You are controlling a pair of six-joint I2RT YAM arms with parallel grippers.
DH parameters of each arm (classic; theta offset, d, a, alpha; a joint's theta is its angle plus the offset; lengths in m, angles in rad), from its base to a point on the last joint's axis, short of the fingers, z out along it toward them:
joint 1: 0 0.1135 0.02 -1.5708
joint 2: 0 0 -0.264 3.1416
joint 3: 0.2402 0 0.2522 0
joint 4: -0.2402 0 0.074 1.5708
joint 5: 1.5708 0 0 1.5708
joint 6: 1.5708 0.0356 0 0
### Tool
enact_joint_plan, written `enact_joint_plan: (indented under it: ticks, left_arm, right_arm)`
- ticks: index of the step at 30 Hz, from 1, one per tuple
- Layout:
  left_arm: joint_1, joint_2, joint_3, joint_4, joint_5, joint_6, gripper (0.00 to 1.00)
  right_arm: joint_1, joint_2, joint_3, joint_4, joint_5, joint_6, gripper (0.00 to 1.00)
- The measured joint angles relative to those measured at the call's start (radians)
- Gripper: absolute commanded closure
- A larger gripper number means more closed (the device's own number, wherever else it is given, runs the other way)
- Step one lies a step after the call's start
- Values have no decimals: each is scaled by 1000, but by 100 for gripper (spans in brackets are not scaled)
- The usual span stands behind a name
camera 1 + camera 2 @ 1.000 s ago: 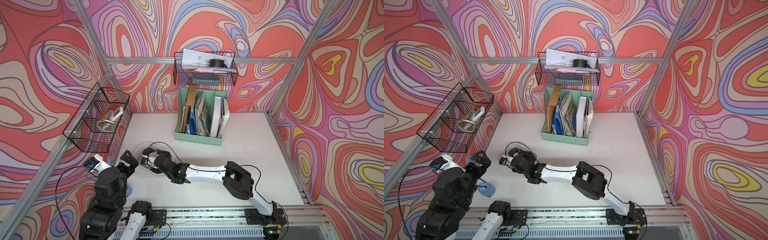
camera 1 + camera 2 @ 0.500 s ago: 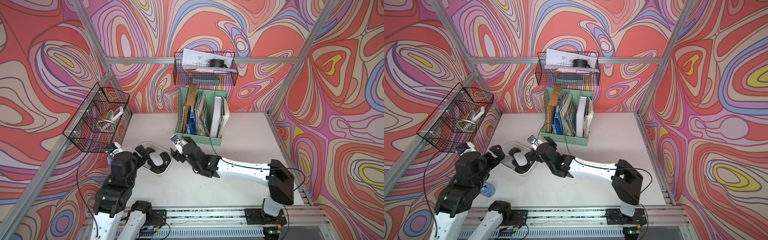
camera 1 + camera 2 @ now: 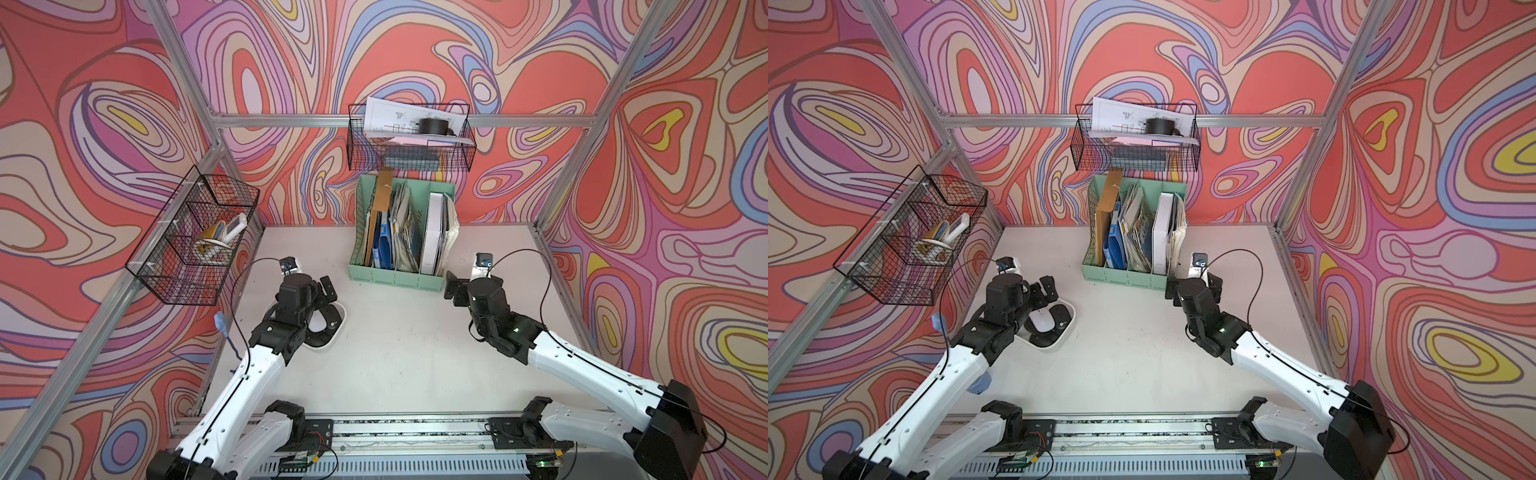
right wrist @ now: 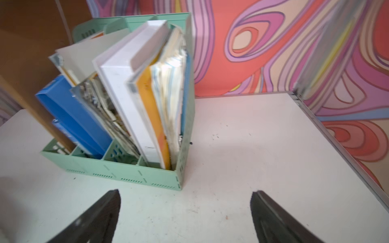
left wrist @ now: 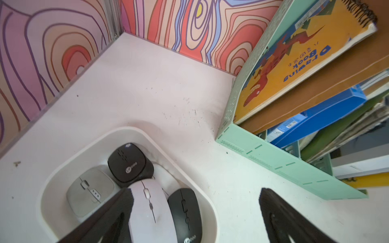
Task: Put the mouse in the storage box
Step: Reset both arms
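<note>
- Hovering over the far end of the storage box [image 5: 132,130], the left hand [image 5: 195,194] has its jaws spread wide and grips nothing. In the left wrist view one finger [image 5: 109,216] overlaps the edge of the white mouse [image 5: 149,210]; whether they touch cannot be told.
- The right hand [image 4: 185,195] is also spread wide and empty. It hangs above bare table [image 3: 395,353], just in front of the right corner of the mint-green file organizer [image 4: 126,176].
- The white mouse lies inside the storage box, between a grey mouse [image 5: 90,191] and a black mouse [image 5: 185,210].
- Its long axis runs along the box's length. Its wheel end points at a second black mouse [image 5: 129,164] at the box's far end, away from the robot's base.
- The box sits on the table on the robot's left, near the left wall and well apart from the right hand.
- In a top view the left arm's wrist hides much of the box [image 3: 332,338].
- The organizer, packed with books and folders, stands at the back centre. One black wire basket [image 3: 195,241] hangs on the left wall and another wire basket [image 3: 409,141] above the organizer.
</note>
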Motion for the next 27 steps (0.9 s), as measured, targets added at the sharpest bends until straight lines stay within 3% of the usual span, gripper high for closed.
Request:
enact_joint_plan:
  ticks: [8, 14, 23, 27]
  left_arm:
    - [-5, 179, -35, 211, -123, 166, 1]
    - [27, 231, -123, 367, -157, 270, 1]
    - [57, 287, -346, 710, -151, 405, 1]
    - [64, 287, -369, 798, -117, 445, 1]
  right_arm:
    - [-177, 5, -60, 13, 23, 14, 2]
    - [-234, 91, -66, 81, 90, -59, 2]
    - [-304, 226, -265, 421, 156, -180, 2]
    - [-327, 268, -316, 611, 150, -235, 2]
